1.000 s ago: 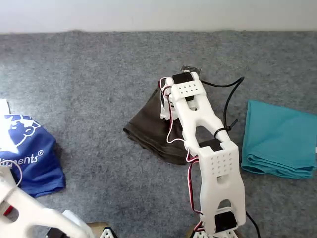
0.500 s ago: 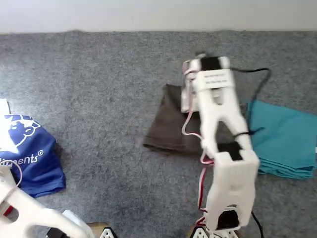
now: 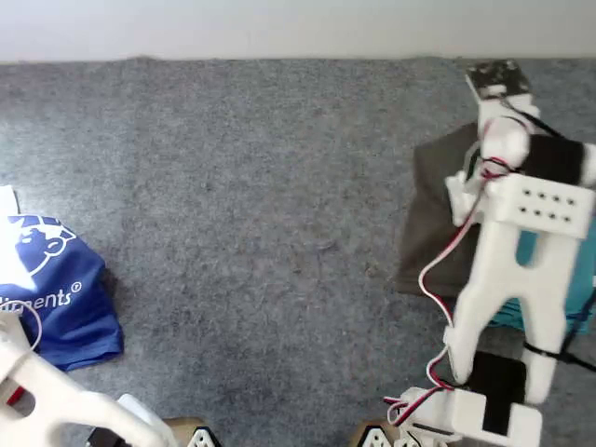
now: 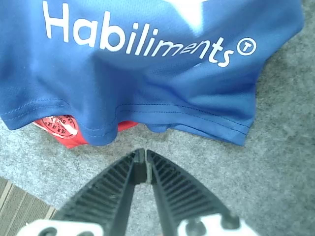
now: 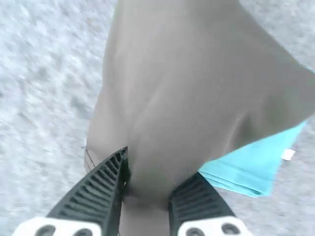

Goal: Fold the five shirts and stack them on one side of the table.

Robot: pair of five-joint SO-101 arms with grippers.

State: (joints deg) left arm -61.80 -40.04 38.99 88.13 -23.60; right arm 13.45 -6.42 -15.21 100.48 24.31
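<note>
Brown shirt (image 3: 438, 214) pinched in my right hand (image 5: 157, 164), overlapping the folded teal shirt (image 5: 246, 167) at the right side of the grey felt table (image 3: 233, 186), my left hand (image 4: 146, 157) closed on nothing, just beside the blue printed shirt (image 4: 147, 73), red shirt (image 4: 56, 128) peeking from under it

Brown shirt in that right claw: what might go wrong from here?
The dark brown folded shirt is held by one pinched edge in the right gripper, so its fold could fall open. It overlaps the folded teal shirt only partly, so it may land askew or drag that shirt out of shape.
</note>
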